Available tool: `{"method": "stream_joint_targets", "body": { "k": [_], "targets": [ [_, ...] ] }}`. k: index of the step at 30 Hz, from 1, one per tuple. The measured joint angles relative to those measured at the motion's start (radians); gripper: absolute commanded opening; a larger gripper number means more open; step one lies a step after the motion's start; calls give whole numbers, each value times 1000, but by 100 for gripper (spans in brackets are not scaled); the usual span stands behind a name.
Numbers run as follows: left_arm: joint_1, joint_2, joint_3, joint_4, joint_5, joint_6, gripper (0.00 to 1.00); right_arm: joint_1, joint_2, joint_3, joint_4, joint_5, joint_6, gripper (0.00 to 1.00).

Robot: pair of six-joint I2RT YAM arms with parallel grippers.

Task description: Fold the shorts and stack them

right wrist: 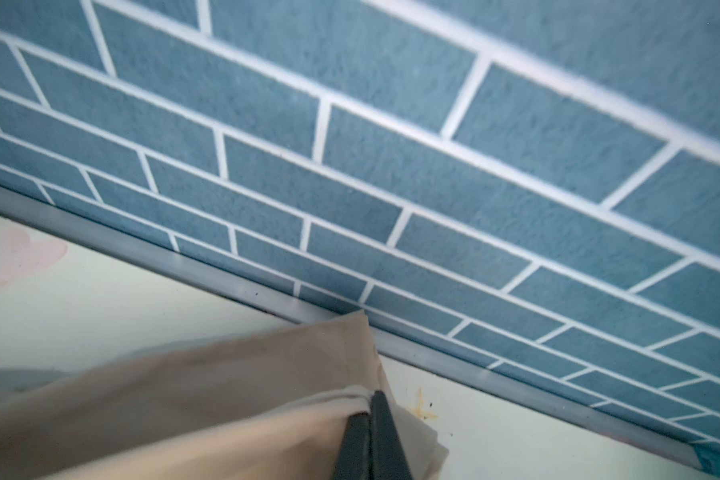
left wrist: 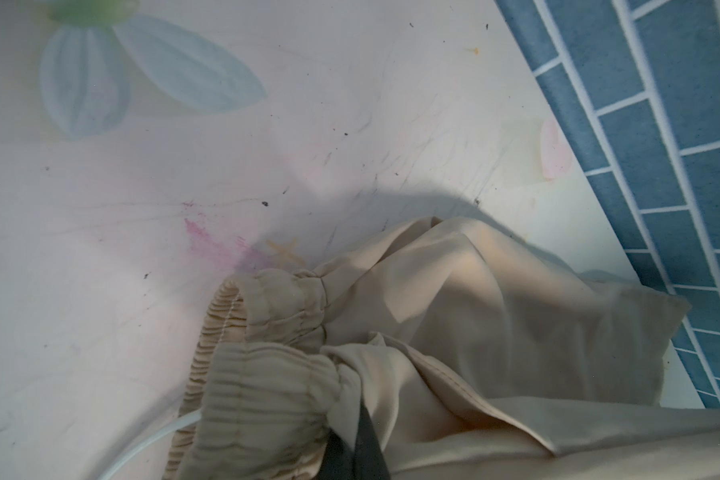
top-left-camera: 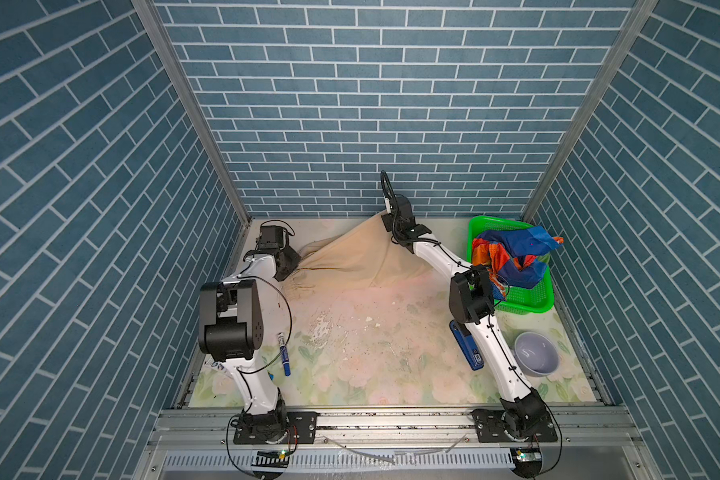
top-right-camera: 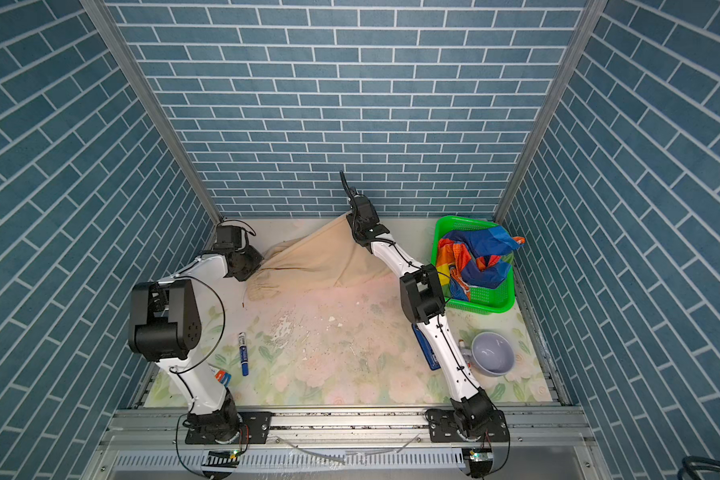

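The beige shorts (top-left-camera: 350, 257) lay at the far side of the flowered table (top-left-camera: 371, 357), stretched between the two arms, with one end raised toward the back wall. The left gripper (left wrist: 360, 440) was clamped on the cloth just beside the gathered elastic waistband (left wrist: 267, 332). The right gripper (right wrist: 371, 419) was pinched shut on a hem corner, near the foot of the brick-patterned wall.

The step in hand looked like spreading this pair flat before its first fold; no fold showed yet. The next move probably called for both grippers to open and let go of the cloth, leaving it bunched at the far side of the table near the back wall.

The rainbow-striped shorts (top-left-camera: 512, 253) sat crumpled in the green mesh basket (top-left-camera: 528, 299) at the far right, with one corner hanging over the rim and no gripper near them. Nearer the front lay a blue marker (top-left-camera: 283, 355) and a lilac bowl (top-left-camera: 537, 353).

In both top views the wrists covered the pinch points, so only the wrist cameras showed the grips. How many layers each pinch held could not be told. Only a short loop of the white drawstring (left wrist: 150, 440) was visible. A flat blue object (top-left-camera: 466, 349) lay half under the right arm and could not be identified.
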Motion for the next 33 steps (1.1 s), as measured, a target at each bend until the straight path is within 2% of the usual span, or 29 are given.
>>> {"method": "stream_joint_targets", "body": {
  "k": [9, 11, 13, 14, 15, 18, 25, 29, 33],
  "targets": [
    [-2, 44, 62, 6, 12, 0, 0, 1, 7, 0, 142, 41, -76, 2],
    [-3, 63, 83, -1, 8, 2, 1, 1, 18, 0, 179, 43, -86, 14],
    [-2, 93, 119, -18, -17, 9, 12, -1, 32, 0, 210, 50, -101, 42],
    [1, 107, 132, -26, -29, 14, 17, -4, 40, 0, 222, 55, -106, 49],
    [5, 122, 146, -34, -44, 22, 24, -11, 48, 0, 233, 56, -106, 55],
    [11, 155, 169, -55, -75, 29, 37, -31, 60, 0, 243, 63, -120, 64],
    [11, 172, 226, -95, -114, 43, 61, -56, 62, 0, 237, 66, -120, 69],
    [11, 146, 240, -113, -121, 50, 65, -51, 38, -13, 131, 55, -96, 69],
    [10, 31, 191, -123, -126, 57, 69, -48, -97, -144, -52, 16, -6, 70]
  ]
}}
